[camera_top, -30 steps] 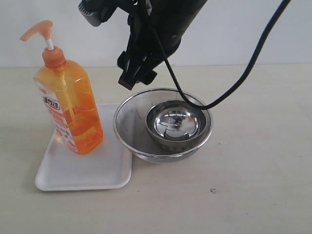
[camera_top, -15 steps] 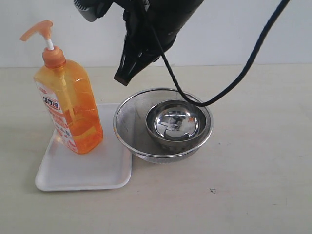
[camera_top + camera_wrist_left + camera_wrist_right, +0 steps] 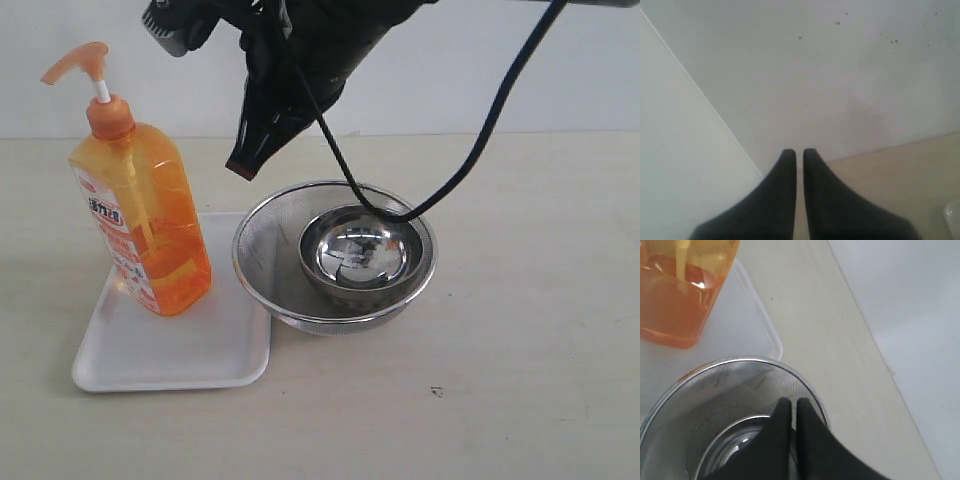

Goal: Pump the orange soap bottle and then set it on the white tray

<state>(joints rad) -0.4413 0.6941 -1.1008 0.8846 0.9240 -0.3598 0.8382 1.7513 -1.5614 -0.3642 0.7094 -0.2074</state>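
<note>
Right jaws have closed together, empty; orange soap bottle (image 3: 140, 225) stands in white tray (image 3: 175, 352).

You have one label (image 3: 103, 228) to log: white and red, on the orange soap bottle (image 3: 150, 215), on the side facing the left edge of the white tray (image 3: 200, 350). It shows a few bold dark-blue characters on a white band. They're too blurred to read.

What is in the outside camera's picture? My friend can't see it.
A tall orange soap bottle stands upright on a white tray, beside a steel mesh bowl holding a smaller shiny bowl. The robot's right gripper, shut and empty, hangs over the mesh bowl.
</note>
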